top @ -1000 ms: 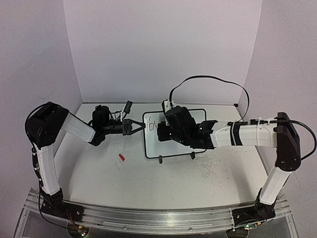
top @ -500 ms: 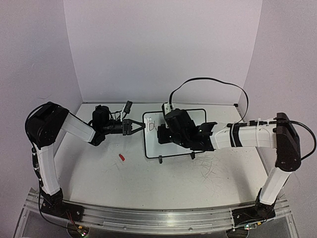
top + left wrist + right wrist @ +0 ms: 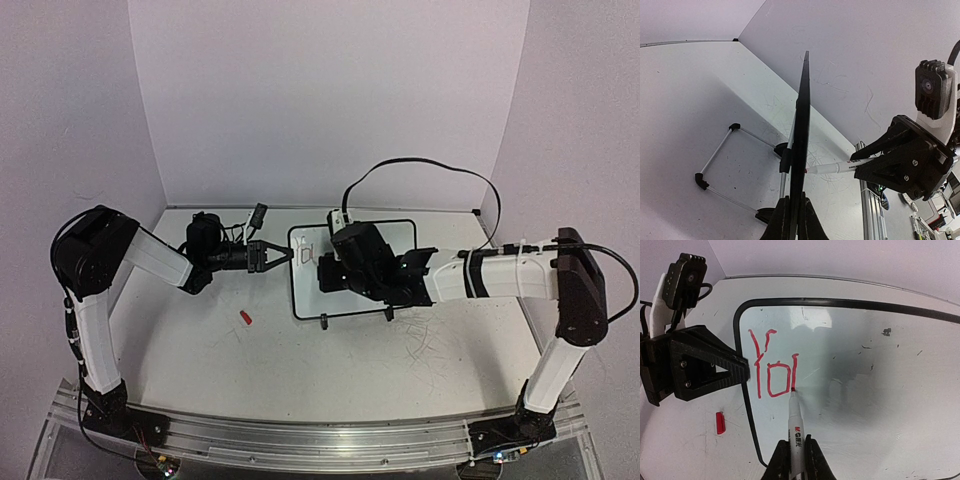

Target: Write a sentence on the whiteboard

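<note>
The whiteboard (image 3: 306, 292) stands tilted on its feet mid-table, and in the left wrist view it (image 3: 803, 115) is edge-on. My left gripper (image 3: 286, 255) is shut on its left edge, the fingers (image 3: 781, 220) pinching the black frame. My right gripper (image 3: 796, 446) is shut on a white marker (image 3: 796, 426) with its red tip touching the board (image 3: 875, 385). The sentence (image 3: 771, 369) reads "Yo" in red plus one upright stroke, and the tip sits at that stroke's foot. From the left wrist the marker (image 3: 832, 167) meets the board's face.
A red marker cap (image 3: 245, 318) lies on the table left of the board, also the cap (image 3: 719, 423) in the right wrist view. The board's wire stand (image 3: 715, 165) reaches out behind it. Grey scuffs (image 3: 425, 345) mark the tabletop. Purple walls close the back and sides.
My right wrist has shifted slightly along the board with the marker tip on it. The left gripper and the board have stayed put.
</note>
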Controlling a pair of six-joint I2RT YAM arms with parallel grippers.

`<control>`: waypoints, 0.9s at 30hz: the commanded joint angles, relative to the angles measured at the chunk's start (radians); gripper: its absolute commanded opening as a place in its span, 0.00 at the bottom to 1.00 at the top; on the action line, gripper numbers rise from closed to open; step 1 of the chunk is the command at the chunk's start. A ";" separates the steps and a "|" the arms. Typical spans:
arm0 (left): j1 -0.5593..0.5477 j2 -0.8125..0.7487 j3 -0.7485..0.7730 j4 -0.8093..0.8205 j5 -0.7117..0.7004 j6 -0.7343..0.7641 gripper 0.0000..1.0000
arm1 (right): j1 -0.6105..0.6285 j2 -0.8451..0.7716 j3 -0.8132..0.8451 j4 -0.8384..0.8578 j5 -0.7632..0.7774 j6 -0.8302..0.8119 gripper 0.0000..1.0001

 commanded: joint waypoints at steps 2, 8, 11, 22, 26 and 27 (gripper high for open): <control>-0.005 -0.054 0.016 0.017 0.037 -0.012 0.00 | -0.001 -0.028 -0.020 -0.021 0.016 0.012 0.00; -0.006 -0.054 0.018 0.018 0.039 -0.014 0.00 | -0.001 -0.036 -0.022 -0.052 0.031 0.010 0.00; -0.005 -0.052 0.020 0.017 0.038 -0.015 0.00 | -0.002 -0.041 -0.023 -0.058 0.036 0.009 0.00; -0.007 -0.054 0.022 0.016 0.038 -0.015 0.00 | -0.003 -0.035 0.017 -0.058 0.088 -0.025 0.00; -0.007 -0.053 0.022 0.016 0.038 -0.015 0.00 | -0.011 -0.025 0.035 -0.043 0.084 -0.037 0.00; -0.007 -0.053 0.022 0.016 0.039 -0.016 0.00 | -0.012 -0.024 0.038 -0.038 0.083 -0.039 0.00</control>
